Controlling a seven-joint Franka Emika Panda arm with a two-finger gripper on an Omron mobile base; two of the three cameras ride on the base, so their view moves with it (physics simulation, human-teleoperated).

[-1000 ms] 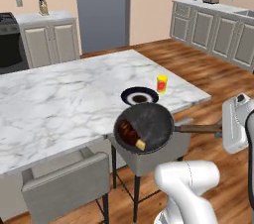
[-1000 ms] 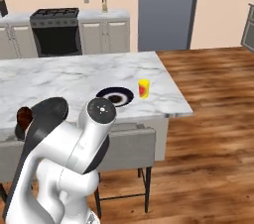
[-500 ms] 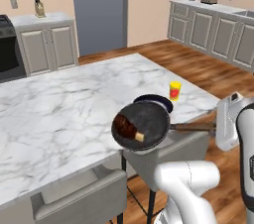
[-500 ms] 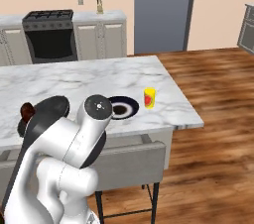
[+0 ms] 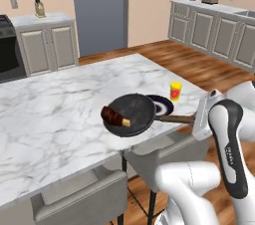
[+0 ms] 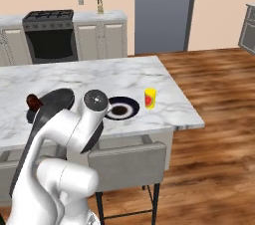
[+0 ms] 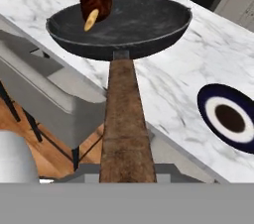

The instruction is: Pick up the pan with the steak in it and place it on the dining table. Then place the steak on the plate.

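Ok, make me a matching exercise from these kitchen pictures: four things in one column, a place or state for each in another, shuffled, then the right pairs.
Things:
1. pan
2. steak
3. plate
4. yellow cup

Descriptions:
A. lies at the pan's rim
B. stands on the dining table beyond the plate
C. held by its wooden handle over the table's edge
D. lies flat on the marble, nothing on it

Pairs: 1-C, 2-A, 3-D, 4-B
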